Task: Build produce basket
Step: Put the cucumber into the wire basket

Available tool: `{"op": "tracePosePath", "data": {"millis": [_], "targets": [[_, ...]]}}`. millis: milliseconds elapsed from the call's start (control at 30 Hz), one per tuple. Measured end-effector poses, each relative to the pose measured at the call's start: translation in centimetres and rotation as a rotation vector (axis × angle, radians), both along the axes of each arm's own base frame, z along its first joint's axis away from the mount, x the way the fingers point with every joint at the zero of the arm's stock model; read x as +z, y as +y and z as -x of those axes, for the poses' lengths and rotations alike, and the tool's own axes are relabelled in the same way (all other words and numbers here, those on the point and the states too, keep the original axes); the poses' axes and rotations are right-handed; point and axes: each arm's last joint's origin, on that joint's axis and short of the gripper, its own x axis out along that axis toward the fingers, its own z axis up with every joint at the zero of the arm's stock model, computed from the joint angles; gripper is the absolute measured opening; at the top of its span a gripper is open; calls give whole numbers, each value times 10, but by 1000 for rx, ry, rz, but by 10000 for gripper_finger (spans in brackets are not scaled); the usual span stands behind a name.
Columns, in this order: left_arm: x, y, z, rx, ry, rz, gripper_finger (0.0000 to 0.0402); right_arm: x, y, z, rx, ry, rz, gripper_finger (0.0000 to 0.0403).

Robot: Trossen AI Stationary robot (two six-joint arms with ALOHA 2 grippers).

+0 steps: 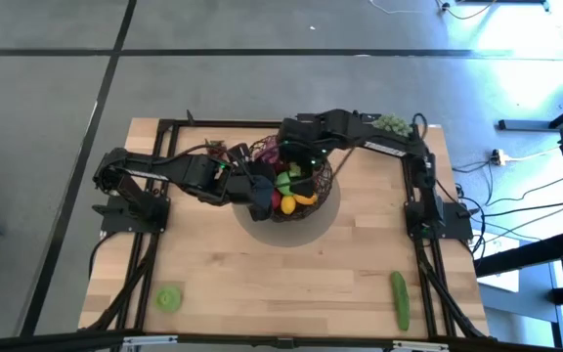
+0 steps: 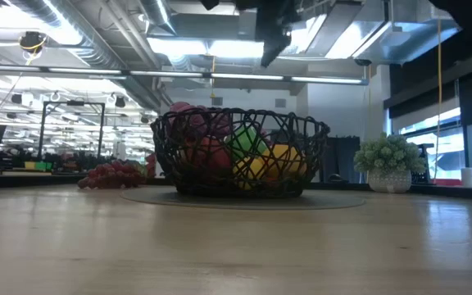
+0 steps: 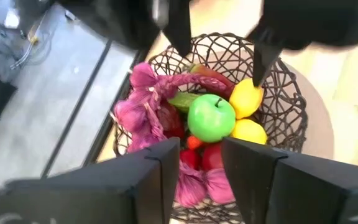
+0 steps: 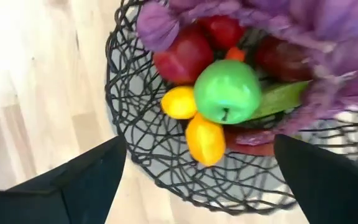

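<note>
The dark wire basket [image 1: 323,200] stands at the table's middle. It holds a green apple [image 3: 211,117], two yellow lemons [image 3: 246,99], red apples [image 4: 185,55] and purple produce [image 3: 143,106]. My right gripper [image 4: 199,146] hangs open above the basket, fingers pointing steeply down, nothing between them; the left wrist view shows it [image 3: 222,50] over the far rim. My left gripper [image 3: 201,168] hovers over the basket's left rim [image 1: 262,205], slanting down, with a narrow gap between its fingers and nothing in it. A green cucumber [image 1: 399,298] lies on the table at the near right.
A round green piece [image 1: 169,298] lies at the near left. A bunch of dark red grapes [image 2: 113,174] lies on the table left of the basket. A pale green bumpy cluster [image 1: 391,122] sits at the far right edge. Bare wood stretches in front of the basket.
</note>
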Motion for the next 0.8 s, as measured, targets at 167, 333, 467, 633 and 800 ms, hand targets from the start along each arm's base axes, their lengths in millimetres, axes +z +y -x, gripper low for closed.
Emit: {"op": "tracePosePath", "data": {"millis": [167,333,467,633,800], "targets": [[1,0,0,1,-6,1,110,28,20,27,7,-3,129,400],[0,0,0,1,-5,1,110,56,47,51,72,-88,141,400],[0,0,0,1,-5,1,110,73,71,74,124,-141,126,400],[0,0,0,1,-6,1,110,76,99,108,129,-136,80,400],[1,0,0,1,-8,1,110,70,117,145,45,-107,6,400]]}}
